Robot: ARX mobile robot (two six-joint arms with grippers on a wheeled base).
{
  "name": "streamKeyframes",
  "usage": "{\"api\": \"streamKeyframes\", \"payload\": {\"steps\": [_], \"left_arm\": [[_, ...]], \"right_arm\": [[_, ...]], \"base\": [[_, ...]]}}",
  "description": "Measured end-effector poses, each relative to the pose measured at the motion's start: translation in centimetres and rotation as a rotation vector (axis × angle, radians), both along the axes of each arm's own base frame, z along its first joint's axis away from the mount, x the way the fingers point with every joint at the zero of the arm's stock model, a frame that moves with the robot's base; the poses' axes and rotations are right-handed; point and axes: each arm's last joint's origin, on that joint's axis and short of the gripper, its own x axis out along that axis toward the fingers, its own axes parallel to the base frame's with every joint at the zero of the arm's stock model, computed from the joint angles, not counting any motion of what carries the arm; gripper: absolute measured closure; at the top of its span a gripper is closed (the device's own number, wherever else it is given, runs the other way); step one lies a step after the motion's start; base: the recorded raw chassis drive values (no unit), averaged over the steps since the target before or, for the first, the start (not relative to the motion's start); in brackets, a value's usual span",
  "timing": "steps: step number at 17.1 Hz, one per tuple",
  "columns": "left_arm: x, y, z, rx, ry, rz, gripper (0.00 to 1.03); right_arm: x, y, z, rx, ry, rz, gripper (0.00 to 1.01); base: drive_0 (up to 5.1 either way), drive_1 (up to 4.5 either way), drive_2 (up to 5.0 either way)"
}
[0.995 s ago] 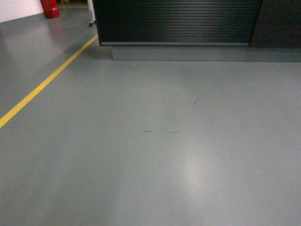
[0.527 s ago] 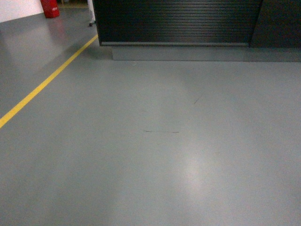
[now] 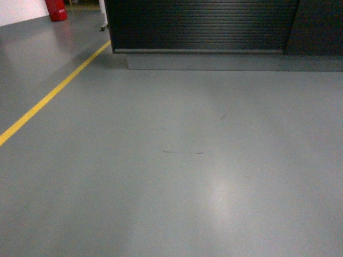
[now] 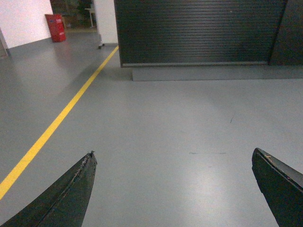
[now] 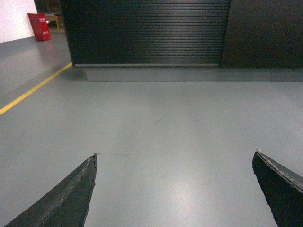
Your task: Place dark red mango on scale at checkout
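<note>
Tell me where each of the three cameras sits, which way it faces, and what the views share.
Head: rides on the robot, slanting down over the grey floor toward the checkout; no robot parts show.
Left wrist: low on the left arm, facing forward over the open left claw at the checkout's ribbed panel and the yellow line.
Right wrist: low on the right arm, facing forward over the open right claw at the checkout.
Shared: all three show the checkout, yellow line and a red object far left.
</note>
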Motion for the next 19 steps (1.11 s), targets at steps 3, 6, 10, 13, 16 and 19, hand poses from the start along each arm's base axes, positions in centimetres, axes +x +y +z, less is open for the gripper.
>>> {"api": "streamKeyframes", "payload": {"steps": [3, 6, 10, 13, 16, 19], "left_arm": [[0.0, 0.0, -0.01, 0.0, 0.001, 0.0, 0.05], [0.0, 0.0, -0.01, 0.0, 0.001, 0.0, 0.05], [0.0, 0.0, 0.01, 0.0, -0.002, 0.0, 0.05], [0.0, 0.0, -0.03, 0.0, 0.003, 0.0, 0.05], [0.0, 0.0, 0.0, 0.0, 0.0, 0.0, 0.05], [0.0, 0.0, 0.01, 0.0, -0.001, 0.0, 0.05]], "right_arm": [[0.0, 0.0, 0.0, 0.0, 0.0, 0.0, 0.03], [0.0, 0.0, -0.01, 0.0, 0.001, 0.0, 0.03], [0.0, 0.0, -0.02, 0.0, 0.002, 0.0, 0.03], [0.0, 0.0, -0.04, 0.0, 0.004, 0.0, 0.03], [0.0, 0.0, -0.01, 0.0, 0.002, -0.001, 0.03], [0.0, 0.0, -0.01, 0.0, 0.001, 0.0, 0.03]], "base": [[0.1, 4.45, -4.2], [0.1, 4.36, -4.2], [0.0, 4.34, -4.3], [0.0, 4.32, -4.3], [0.0, 4.35, -4.3], [0.0, 4.29, -4.3]]}}
